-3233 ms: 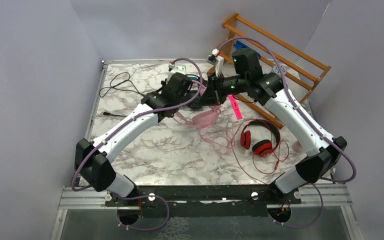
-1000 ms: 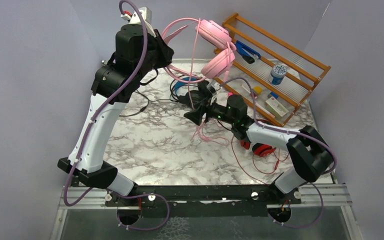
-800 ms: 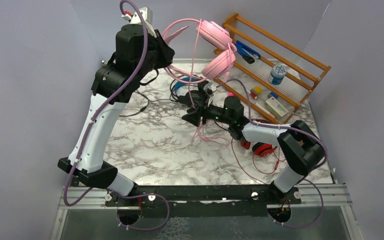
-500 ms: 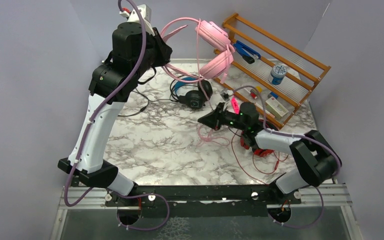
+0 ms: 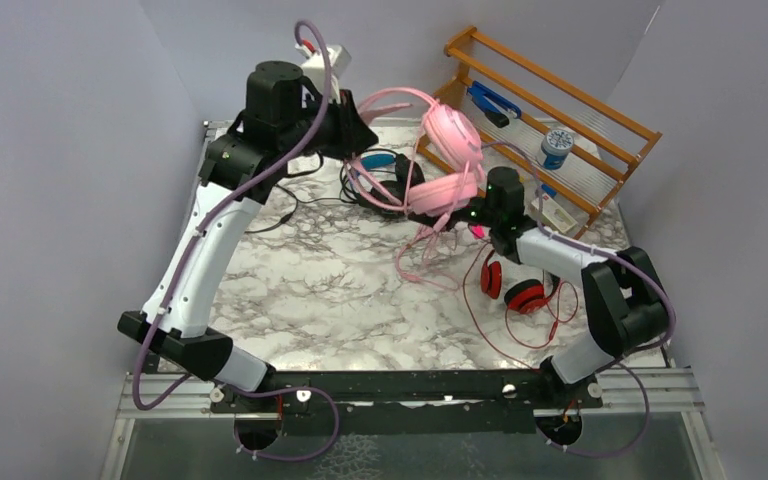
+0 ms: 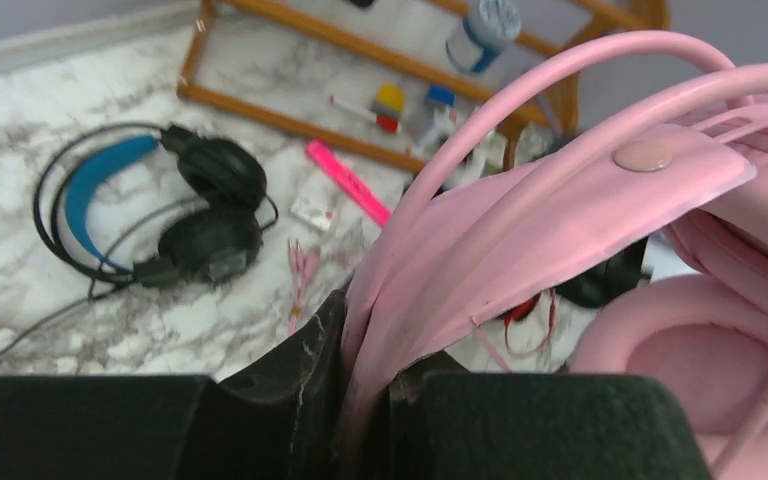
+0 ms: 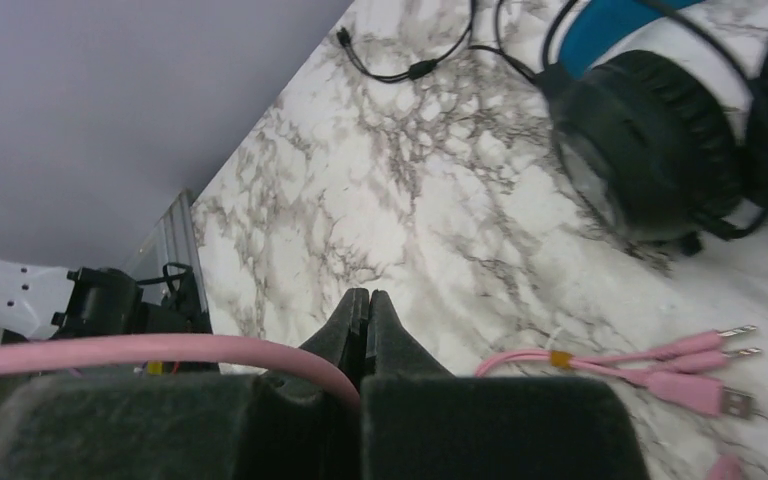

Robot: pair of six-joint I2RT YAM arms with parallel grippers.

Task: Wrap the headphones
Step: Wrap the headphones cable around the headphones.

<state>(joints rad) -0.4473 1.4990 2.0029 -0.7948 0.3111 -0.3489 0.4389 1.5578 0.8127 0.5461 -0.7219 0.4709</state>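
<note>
My left gripper (image 5: 360, 128) is shut on the headband of the pink headphones (image 5: 448, 160) and holds them in the air above the table's far middle; the band runs between its fingers in the left wrist view (image 6: 520, 210). My right gripper (image 5: 457, 214) is shut on the pink cable (image 7: 160, 350), just below the pink ear cups. The rest of the pink cable (image 5: 422, 262) hangs to the table, its plugs lying on the marble (image 7: 700, 375). The black headphones with blue headband (image 5: 385, 170) lie behind. The red headphones (image 5: 516, 284) lie at the right.
A wooden rack (image 5: 550, 130) with a small jar (image 5: 556, 148) and small items stands at the back right. A pink marker (image 6: 348, 182) lies near it. A black cable (image 5: 280, 205) trails over the marble table (image 5: 330, 300) at the back left.
My left gripper has risen with the pink headphones. My right gripper has moved down and right to just under the ear cups, with the pink cable.
</note>
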